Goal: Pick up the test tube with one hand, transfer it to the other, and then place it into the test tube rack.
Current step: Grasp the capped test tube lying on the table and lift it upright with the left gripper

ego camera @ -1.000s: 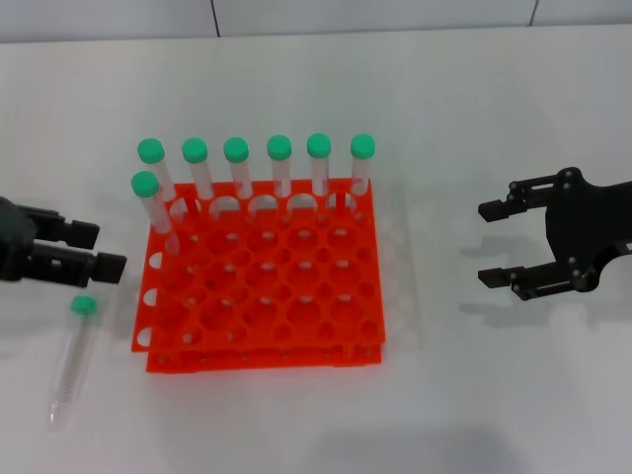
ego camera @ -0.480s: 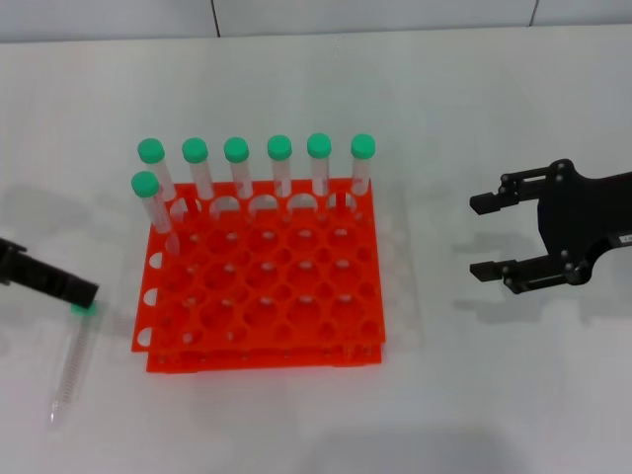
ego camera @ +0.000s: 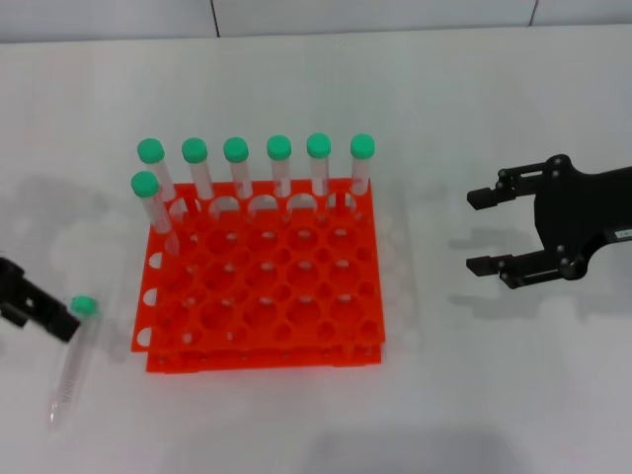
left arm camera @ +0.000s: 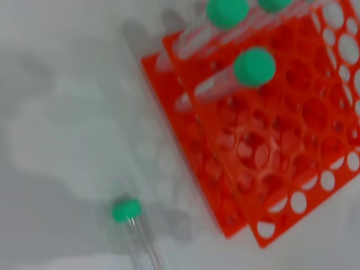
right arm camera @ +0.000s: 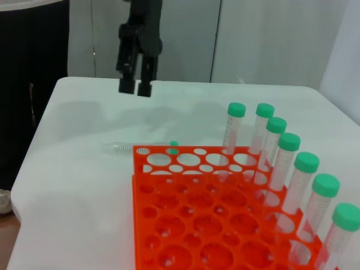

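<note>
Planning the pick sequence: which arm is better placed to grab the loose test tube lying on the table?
Left. The left gripper is beside the test tube; the right gripper hangs beyond the test tube rack.

A test tube rack (ego camera: 259,283) sits mid-worktop (ego camera: 444,395), seven tubes (ego camera: 278,163) standing along its far edge. One test tube (ego camera: 71,355) lies left of it, beside the left gripper (ego camera: 35,308). The right gripper (ego camera: 494,232) hangs well right.

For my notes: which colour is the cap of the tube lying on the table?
Green; the test tube cap shows best in the head view.
</note>
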You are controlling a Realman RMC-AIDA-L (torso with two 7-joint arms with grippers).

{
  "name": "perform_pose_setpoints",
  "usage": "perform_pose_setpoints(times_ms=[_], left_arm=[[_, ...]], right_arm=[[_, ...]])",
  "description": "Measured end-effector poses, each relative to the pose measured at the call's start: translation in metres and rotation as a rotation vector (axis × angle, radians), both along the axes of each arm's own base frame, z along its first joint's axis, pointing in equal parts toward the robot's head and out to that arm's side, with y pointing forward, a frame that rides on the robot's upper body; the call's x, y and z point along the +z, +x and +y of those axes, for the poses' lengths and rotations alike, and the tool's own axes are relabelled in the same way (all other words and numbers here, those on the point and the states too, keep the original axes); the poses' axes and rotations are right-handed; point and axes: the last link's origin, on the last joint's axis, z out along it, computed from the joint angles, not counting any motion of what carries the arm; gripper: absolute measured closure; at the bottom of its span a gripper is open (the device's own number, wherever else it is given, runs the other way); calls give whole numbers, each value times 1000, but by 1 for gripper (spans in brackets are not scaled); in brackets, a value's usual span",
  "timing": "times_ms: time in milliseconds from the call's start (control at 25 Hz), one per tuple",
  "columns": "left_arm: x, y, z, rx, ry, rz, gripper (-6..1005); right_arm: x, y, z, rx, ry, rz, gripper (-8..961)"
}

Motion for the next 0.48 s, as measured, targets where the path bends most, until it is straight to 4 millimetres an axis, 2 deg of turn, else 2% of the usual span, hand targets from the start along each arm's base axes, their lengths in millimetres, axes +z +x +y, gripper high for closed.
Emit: perform_pose_setpoints(times_ms=[480], left_arm=[[-14,-11,-1,106,-89,120,314]], right_arm=[[0,-3,2,-3,3,-2,251]])
